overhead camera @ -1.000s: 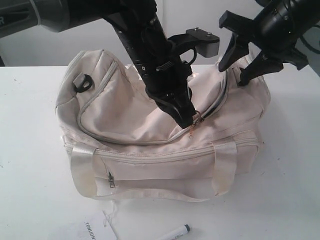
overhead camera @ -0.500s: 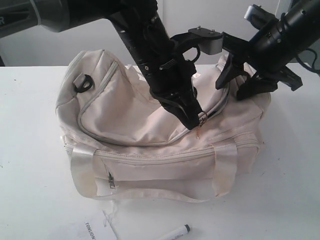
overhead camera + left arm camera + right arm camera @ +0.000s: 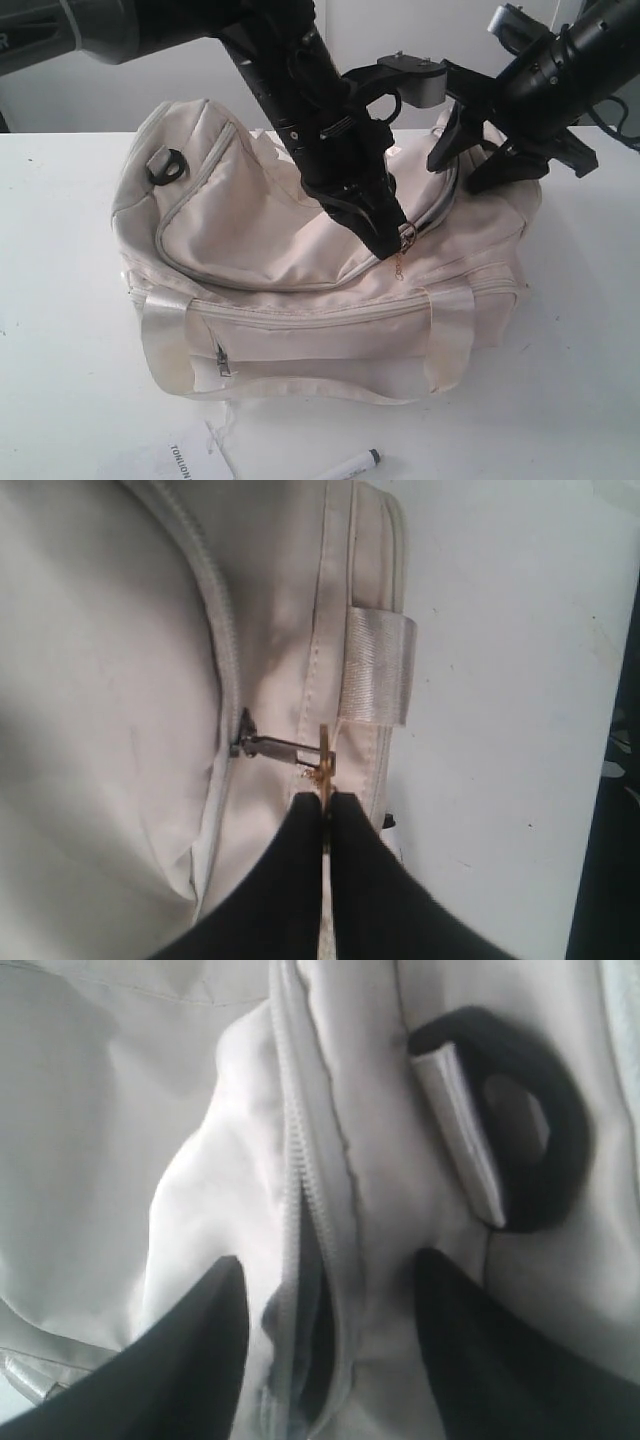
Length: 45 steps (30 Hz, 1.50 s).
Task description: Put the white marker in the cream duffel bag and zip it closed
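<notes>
The left pincer (image 3: 327, 798) is pinched on the zipper pull (image 3: 285, 747), which is best drawn along the curved track. The right pincer (image 3: 325, 1260), spread at upper right, should brace the cream duffel bag (image 3: 250, 220). The white marker (image 3: 352, 466) lies on the table (image 3: 560, 380), bottom centre.

My left gripper (image 3: 327, 800) is matte black. The zipper pull (image 3: 322, 765) between its jaws is brass-gold, on a dark metal link. The cream duffel bag (image 3: 120, 680) is plain cream with no pattern. The strap (image 3: 378, 665) beside those jaws is glossy cream with fine ribbing. My right gripper (image 3: 328, 1260) is black. Beyond its jaws hangs a black ring (image 3: 545, 1110). The white marker (image 3: 350, 466) has a dark cap. The table (image 3: 60, 380) is white.
</notes>
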Available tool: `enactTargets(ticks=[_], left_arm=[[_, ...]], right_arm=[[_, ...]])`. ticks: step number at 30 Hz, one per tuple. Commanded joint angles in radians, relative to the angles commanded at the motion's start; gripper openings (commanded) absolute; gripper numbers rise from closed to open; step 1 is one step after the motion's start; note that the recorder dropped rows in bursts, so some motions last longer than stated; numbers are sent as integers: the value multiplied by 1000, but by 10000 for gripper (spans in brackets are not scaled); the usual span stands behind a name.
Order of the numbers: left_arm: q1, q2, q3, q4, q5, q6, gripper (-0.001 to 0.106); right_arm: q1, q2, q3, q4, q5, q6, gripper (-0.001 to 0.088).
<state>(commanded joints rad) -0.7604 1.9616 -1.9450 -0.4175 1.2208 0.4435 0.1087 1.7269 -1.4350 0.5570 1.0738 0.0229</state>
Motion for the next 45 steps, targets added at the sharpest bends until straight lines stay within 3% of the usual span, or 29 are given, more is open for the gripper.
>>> enactTargets(ticks=[5,10,12,36,45], left_arm=[[0,0,0,0,0,0,0],[0,0,0,0,0,0,0],[0,0,0,0,0,0,0],[0,0,2,16,0,0,0],[2,4,14,118,0,0,0]], right_arm=[[0,10,28,15,-5,-10,357],[0,10,29,19,-7,-34,70],[0,8,29,24,-7,-49,1],[-2,-59,29,53,-80,-49,0],[-11,-78,29,42,-88,-49,0]])
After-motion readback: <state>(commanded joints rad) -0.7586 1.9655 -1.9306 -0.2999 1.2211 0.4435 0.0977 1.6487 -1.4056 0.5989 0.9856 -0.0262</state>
